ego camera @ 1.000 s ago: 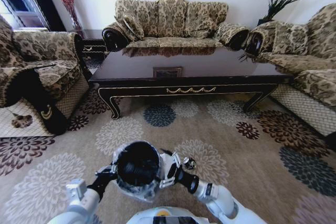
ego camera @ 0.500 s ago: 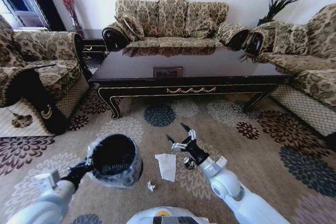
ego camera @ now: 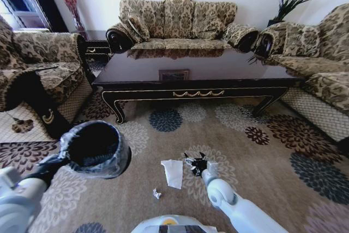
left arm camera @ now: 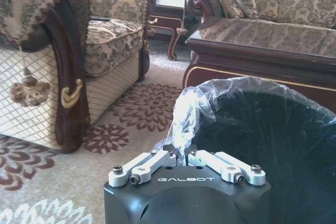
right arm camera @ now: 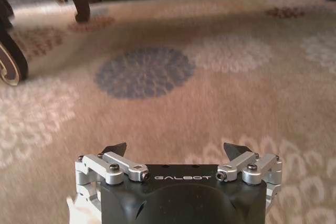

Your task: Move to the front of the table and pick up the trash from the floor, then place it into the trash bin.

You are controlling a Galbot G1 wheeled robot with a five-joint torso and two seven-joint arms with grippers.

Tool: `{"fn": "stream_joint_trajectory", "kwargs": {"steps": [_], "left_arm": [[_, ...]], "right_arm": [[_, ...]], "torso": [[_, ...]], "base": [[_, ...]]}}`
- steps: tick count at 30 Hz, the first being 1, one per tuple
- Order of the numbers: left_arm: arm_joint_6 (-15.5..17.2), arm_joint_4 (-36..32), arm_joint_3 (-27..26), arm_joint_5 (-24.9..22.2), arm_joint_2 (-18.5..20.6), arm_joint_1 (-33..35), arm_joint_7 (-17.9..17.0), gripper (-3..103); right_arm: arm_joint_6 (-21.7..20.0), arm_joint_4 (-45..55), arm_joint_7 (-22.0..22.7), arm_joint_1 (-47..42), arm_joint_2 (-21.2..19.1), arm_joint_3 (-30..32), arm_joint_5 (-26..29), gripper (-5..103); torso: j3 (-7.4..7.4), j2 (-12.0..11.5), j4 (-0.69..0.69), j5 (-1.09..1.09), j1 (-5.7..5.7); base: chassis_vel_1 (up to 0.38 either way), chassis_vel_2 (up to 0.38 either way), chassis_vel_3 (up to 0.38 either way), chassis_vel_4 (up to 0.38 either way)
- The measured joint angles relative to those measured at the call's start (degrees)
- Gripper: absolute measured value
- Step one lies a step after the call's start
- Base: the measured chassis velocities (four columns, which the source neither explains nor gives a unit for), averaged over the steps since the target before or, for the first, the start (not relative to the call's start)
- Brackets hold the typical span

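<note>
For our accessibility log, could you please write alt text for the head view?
The left gripper holds the black trash bin by its bag-lined rim above the floral carpet, while the open right gripper reaches down beside a white napkin. A small crumpled wrapper lies nearby; the table stands beyond.

Left end effector (ego camera: pixel 54 161) holds trash bin (ego camera: pixel 96 148) aloft; right end effector (ego camera: pixel 194 163) low beside napkin (ego camera: pixel 173 172), possibly open.

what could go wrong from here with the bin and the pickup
The left gripper holds the bin by its rim through the thin bag liner, which could slip or tear. The right gripper, open low over the carpet, sits beside the napkin, so it may miss it.
</note>
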Motion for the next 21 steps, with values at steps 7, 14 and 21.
{"fn": "stream_joint_trajectory", "kwargs": {"steps": [7,14,21], "left_arm": [[0.1,0.0,-0.2,-0.3,-0.7,0.4,-0.2,5],[0.1,0.0,0.5,-0.1,-0.7,0.1,-0.2,5],[0.1,0.0,2.1,0.9,-1.5,-0.2,-0.1,5]], "right_arm": [[-1.1,-6.7,2.1,0.6,1.3,-3.1,-1.9,100],[0.3,-13.6,2.7,0.6,4.0,-2.1,-2.1,100],[1.8,-15.2,1.9,-0.7,6.0,-1.6,-6.4,100]], "torso": [[0.0,0.0,-0.03,0.0,0.0],[0.0,0.0,-0.02,0.0,0.0],[0.0,0.0,-0.02,0.01,0.0]], "base": [[0.0,0.0,0.0,0.0],[0.0,0.0,0.0,0.0],[0.0,0.0,0.0,0.0]]}}
